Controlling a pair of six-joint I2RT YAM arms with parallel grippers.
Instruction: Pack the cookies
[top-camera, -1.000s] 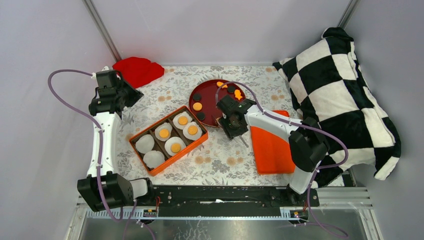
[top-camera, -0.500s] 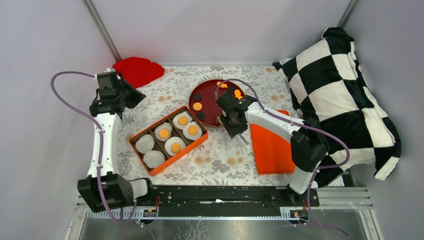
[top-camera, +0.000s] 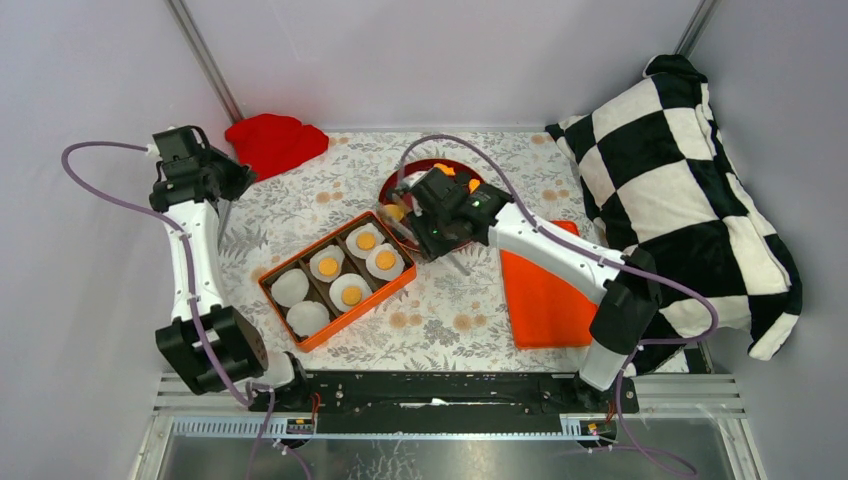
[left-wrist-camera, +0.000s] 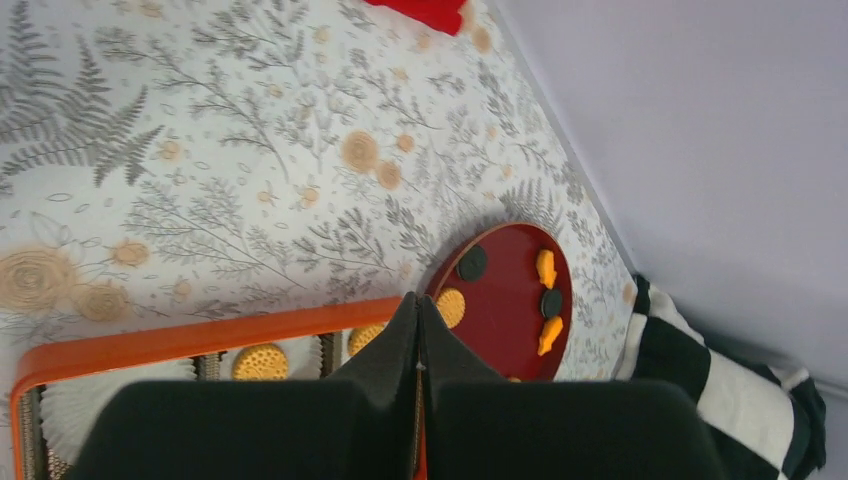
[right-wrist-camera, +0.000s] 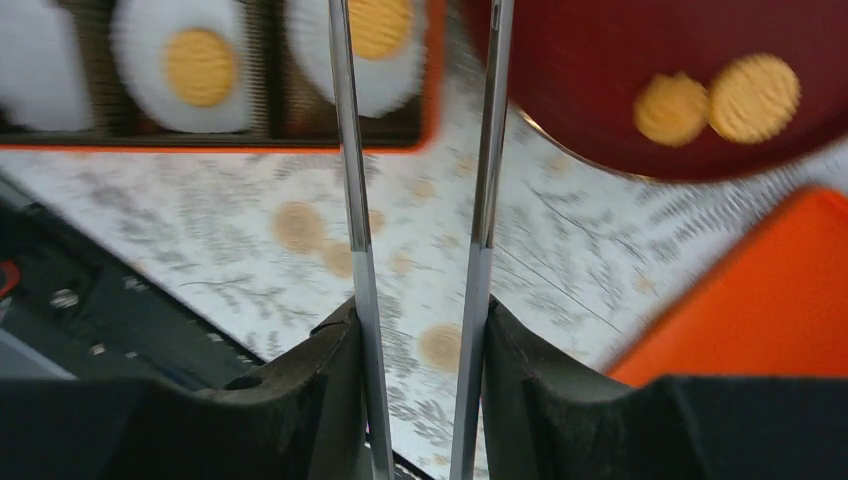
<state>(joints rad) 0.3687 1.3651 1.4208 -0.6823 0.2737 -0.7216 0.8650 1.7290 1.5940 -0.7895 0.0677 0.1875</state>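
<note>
Sitting one apiece on white crinkled liners (top-camera: 290, 287), four cookies (top-camera: 351, 295) fill most of the orange box (top-camera: 375, 303); the two liners at its left end are bare. More cookies (right-wrist-camera: 753, 97) lie on the red plate (left-wrist-camera: 505, 290) just beyond the box, among dark discs (left-wrist-camera: 472, 263) and orange fish-shaped pieces (left-wrist-camera: 545, 268).

The right jaws grip a pair of metal tongs (right-wrist-camera: 350, 200), pressing the blades from outside. The blades stand narrowly apart with a cookie between them and reach over the spot where box and plate nearly meet; their tips leave the wrist view. The left jaws are pressed together, empty, over the far left of the worktop (top-camera: 440, 320), apart from the box.

The blades are thin, smooth steel, and the cookies are small, flat, ridged discs that look brittle. Too light a pinch could let one slip onto the floral cloth; too hard a pinch could crack it. The plate looks glossy, so a cookie nudged edge-on may skid away. A blade could also catch a pleated paper liner and drag it out of its compartment.

Further out lie a flat orange lid (top-camera: 540, 295), a plush checked pillow (top-camera: 690, 190) and a red cloth (top-camera: 275, 142).
</note>
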